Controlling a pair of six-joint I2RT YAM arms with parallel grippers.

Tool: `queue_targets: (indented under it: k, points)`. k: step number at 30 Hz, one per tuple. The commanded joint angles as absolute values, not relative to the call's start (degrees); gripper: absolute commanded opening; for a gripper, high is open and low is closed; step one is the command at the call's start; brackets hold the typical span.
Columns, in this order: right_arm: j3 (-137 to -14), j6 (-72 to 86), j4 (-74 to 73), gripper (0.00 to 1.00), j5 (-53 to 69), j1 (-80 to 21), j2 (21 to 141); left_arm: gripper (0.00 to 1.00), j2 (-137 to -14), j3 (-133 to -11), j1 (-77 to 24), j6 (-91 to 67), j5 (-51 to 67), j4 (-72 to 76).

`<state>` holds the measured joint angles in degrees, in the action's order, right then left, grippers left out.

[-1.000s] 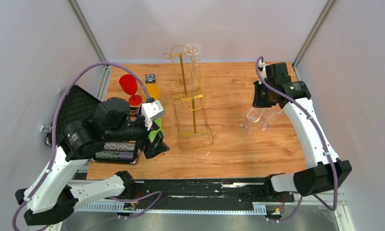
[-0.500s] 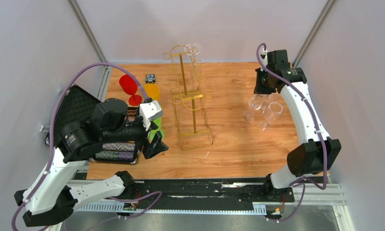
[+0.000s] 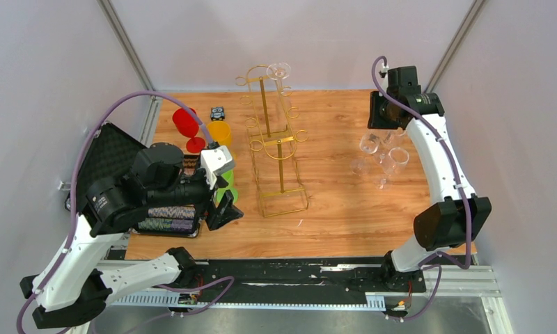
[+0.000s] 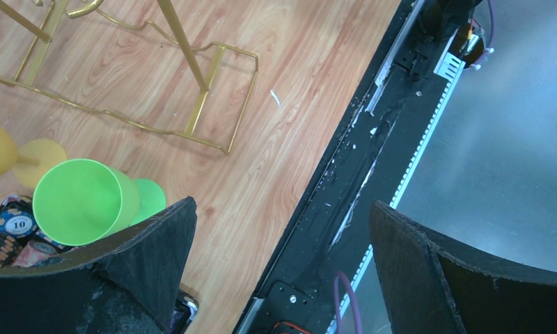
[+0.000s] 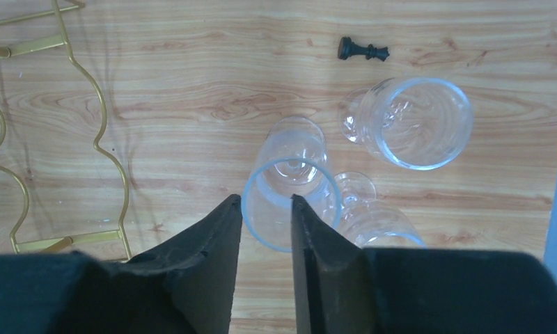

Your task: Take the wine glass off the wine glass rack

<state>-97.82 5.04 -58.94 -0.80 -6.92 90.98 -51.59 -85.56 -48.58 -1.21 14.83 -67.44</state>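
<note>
Hanging atop rack [image 3: 264, 104]: glass [image 3: 280, 72], stem vertical | left of nearer right fingers [image 5: 213, 236], slightly parted, empty | left fingers [image 4: 150, 250] spread, empty

The left arm [image 3: 88, 236] rises from its base and bends towards the left side of the wine glass rack [image 3: 281, 167]. Its wrist is angled downward. The left gripper [image 3: 223, 209] sits high, near the rack, on its left. Its fingers [image 4: 150, 257] are spread wide.

The right arm [image 3: 443, 174] stands well to the right of the rack and stretches upright towards the far side. The right gripper [image 3: 386, 125] is raised and points down at an angle. Its fingers [image 5: 206, 236] are separated by a narrow gap only.
</note>
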Motion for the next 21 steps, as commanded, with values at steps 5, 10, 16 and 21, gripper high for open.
queue_targets:
  k: [5, 10, 16, 21]
  points:
    - [-107.06, 4.83, -58.92, 0.44, -5.38, -6.66, 91.23, 1.00, -51.83, -86.20, -48.52, -1.74, 14.05, -65.61]
    - [-114.10, 5.05, -60.55, 0.49, -5.99, -6.63, 92.26, 1.00, -52.13, -86.45, -48.52, -1.91, 13.41, -65.81]
    - [-123.16, 6.93, -61.06, 0.53, -1.14, -6.85, 94.23, 1.00, -53.26, -87.18, -48.49, -2.67, 12.16, -65.97]
    - [-129.21, 9.14, -60.18, 0.56, 8.31, -7.18, 97.16, 1.00, -54.38, -87.63, -48.52, -3.85, 10.23, -65.91]
